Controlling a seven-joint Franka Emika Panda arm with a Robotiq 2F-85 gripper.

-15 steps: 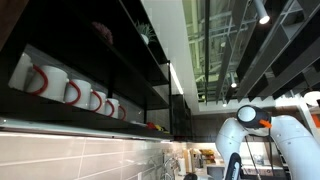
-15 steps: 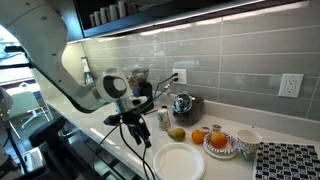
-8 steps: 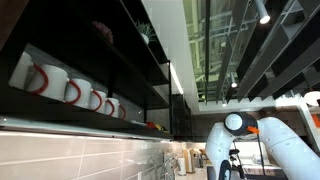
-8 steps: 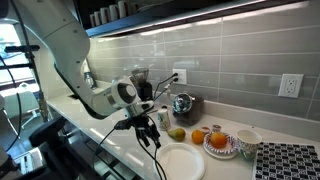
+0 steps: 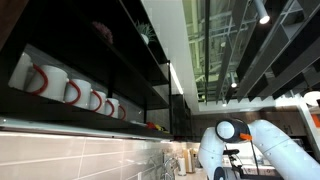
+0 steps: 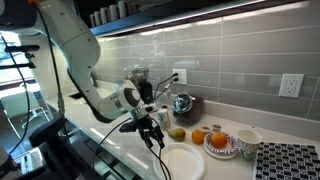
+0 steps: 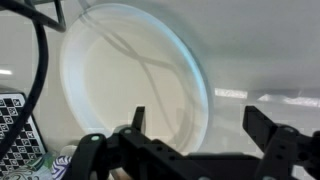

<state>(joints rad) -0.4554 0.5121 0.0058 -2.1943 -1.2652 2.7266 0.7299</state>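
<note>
Fingers apart above white plate

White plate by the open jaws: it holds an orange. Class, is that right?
No. The white plate is empty, as the wrist view shows; the orange lies beside it, not on it. The jaws by the plate are indeed open.

Grey tiled wall with 2 white outlets backs a white counter. A light strip glows beneath dark shelves. Exposed ceiling beams overhead.
</note>
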